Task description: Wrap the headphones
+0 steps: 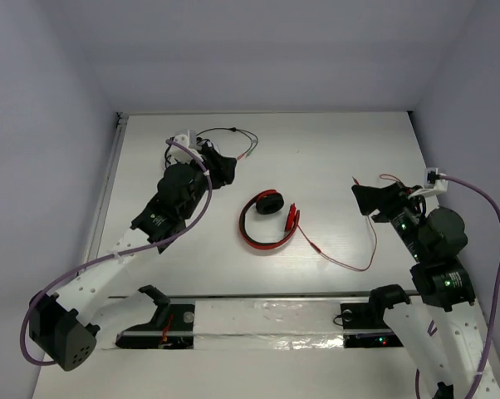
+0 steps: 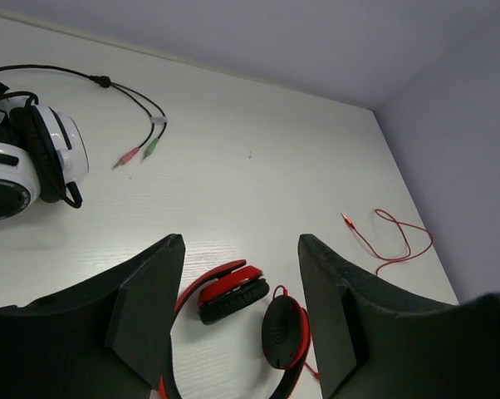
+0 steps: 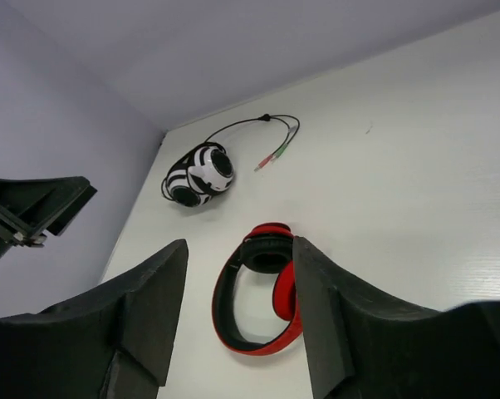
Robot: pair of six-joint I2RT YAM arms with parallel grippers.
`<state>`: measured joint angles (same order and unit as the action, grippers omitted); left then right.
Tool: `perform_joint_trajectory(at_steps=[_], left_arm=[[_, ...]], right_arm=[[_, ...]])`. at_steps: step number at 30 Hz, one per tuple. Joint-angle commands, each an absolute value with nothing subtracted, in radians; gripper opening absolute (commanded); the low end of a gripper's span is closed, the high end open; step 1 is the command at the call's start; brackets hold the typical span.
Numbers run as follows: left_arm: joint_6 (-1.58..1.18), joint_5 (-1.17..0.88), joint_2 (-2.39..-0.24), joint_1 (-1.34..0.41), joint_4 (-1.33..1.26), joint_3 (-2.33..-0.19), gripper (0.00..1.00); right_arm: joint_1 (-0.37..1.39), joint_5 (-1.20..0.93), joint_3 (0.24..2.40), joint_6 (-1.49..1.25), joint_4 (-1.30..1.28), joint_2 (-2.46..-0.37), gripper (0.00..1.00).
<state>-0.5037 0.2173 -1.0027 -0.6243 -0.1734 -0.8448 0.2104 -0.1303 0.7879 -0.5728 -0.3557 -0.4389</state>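
Observation:
The red headphones lie flat in the middle of the table, ear cups folded in. Their thin red cable trails right in a loop toward my right arm. My left gripper is open and empty, up-left of the headphones and apart from them. In the left wrist view the headphones show between and below the open gripper, with the cable's plug end further right. My right gripper is open and empty, right of the headphones and above the cable loop. In the right wrist view the headphones show between the open gripper.
Black-and-white headphones with a dark cable and pink and green plugs lie at the back left, close to my left wrist; they also show in the right wrist view. A slot runs along the near edge between the arm bases.

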Motion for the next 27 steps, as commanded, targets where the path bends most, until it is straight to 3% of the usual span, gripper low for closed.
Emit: perform_joint_trajectory(at_steps=[1,3,4,8,11,27], left_arm=[[-0.529,0.230,-1.019,-0.620,-0.176,-0.887,0.54],[-0.544,0.235,-1.022,-0.620,-0.161,-0.885,0.48],[-0.546,0.233,-1.020,-0.620,-0.160,-0.882,0.45],[-0.580,0.248,-1.040,-0.620,-0.126,-0.870,0.20],[-0.607,0.264,-1.060,-0.620,-0.084,-0.868,0.00],[-0.788,0.506,-1.095,-0.775,0.188,-0.736,0.00]], right_arm=[[0.207,-0.137,0.781,-0.566,-0.342,-0.439,0.57],[0.207,-0.140,0.781,-0.566,-0.339,-0.440,0.39],[0.207,-0.146,0.781,-0.565,-0.341,-0.446,0.22],[0.207,-0.161,0.787,-0.561,-0.337,-0.459,0.01],[0.207,-0.172,0.785,-0.561,-0.325,-0.471,0.00],[0.207,-0.219,0.762,-0.571,-0.270,-0.587,0.00]])
